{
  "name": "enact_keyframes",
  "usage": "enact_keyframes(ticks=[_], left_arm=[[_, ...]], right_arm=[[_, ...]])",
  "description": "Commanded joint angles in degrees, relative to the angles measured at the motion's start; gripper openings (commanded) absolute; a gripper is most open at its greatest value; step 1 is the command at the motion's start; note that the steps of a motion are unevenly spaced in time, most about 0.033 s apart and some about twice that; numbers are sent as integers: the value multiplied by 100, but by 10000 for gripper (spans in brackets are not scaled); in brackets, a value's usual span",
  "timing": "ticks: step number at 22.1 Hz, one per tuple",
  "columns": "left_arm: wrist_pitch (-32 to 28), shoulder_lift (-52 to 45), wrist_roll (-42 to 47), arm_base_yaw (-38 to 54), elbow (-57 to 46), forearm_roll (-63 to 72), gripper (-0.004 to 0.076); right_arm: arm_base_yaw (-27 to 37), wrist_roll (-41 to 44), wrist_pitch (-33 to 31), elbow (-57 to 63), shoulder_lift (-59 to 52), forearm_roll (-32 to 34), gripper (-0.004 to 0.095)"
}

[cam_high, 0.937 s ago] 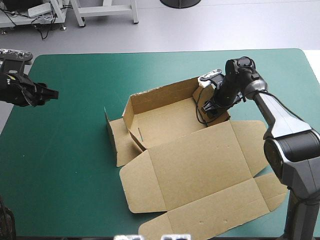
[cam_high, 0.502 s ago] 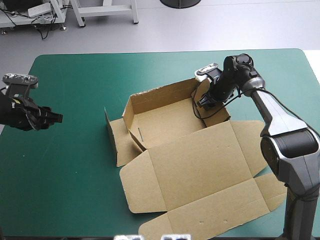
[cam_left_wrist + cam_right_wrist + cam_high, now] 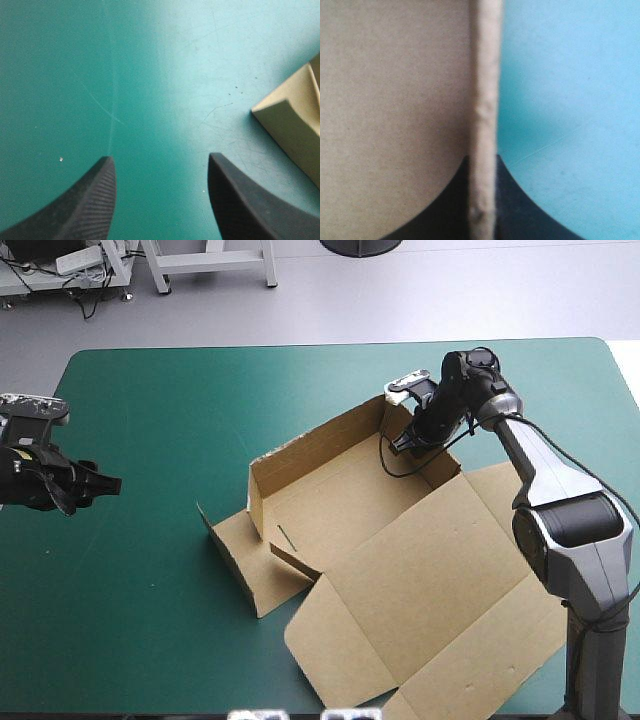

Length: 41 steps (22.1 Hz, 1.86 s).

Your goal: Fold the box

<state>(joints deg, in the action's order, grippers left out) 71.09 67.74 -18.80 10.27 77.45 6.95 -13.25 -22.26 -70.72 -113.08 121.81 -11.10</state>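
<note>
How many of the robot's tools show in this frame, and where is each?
2. The left tool hangs open over the teal-green cover near its left edge, clear of the box. The right tool is shut on the box's far right wall.

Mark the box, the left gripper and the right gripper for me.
box [image 3: 440, 570], high view, on the large lid panel.
left gripper [image 3: 160, 158], left wrist view, midway between its open fingertips.
right gripper [image 3: 411, 441], high view, at the fingertips pinching the box's right wall.
</note>
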Motion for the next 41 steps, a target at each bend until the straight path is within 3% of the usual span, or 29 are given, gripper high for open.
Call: enact_keyframes(ticks=[1, 5, 9, 11, 14, 19, 25, 32, 35, 37, 41], left_arm=[[-334, -137, 32, -1, 148, 19, 398], [-584, -137, 100, -1, 148, 18, 398], [-1174, -137, 100, -1, 148, -104, 398], [-1334, -137, 150, -1, 148, -271, 398], [-1893, -89, 349, -1, 148, -228, 398], [-2392, 346, -346, -1, 148, 1424, 398], [-2037, 1140, -1578, -1, 148, 4223, 398], [-145, 1925, -3164, -1, 148, 7424, 398], [310, 1922, -3387, -1, 148, 8042, 398], [311, 1809, -3387, -13, 148, 8135, 398], [311, 1551, -3275, -13, 148, 7810, 398]], right_arm=[[22, -59, -121, -531, -755, -139, -18], [302, -105, -121, -1087, -1607, -399, -18], [1490, -575, -121, -1159, -2370, -2935, -18], [2009, -622, -121, -1159, -2617, -3461, -18], [2469, -560, -121, -1159, -2900, -3520, -18], [2473, -560, -121, -1159, -3007, -3751, -18], [2473, -560, -121, -1159, -3007, -3967, -18], [2473, -572, -121, -1159, -2987, -3967, -18], [2263, -572, -112, -1159, -2902, -3779, -18], [1909, -536, -95, -1159, -2764, -3406, -18], [1674, -410, 380, -1159, -2456, -3342, -17]])
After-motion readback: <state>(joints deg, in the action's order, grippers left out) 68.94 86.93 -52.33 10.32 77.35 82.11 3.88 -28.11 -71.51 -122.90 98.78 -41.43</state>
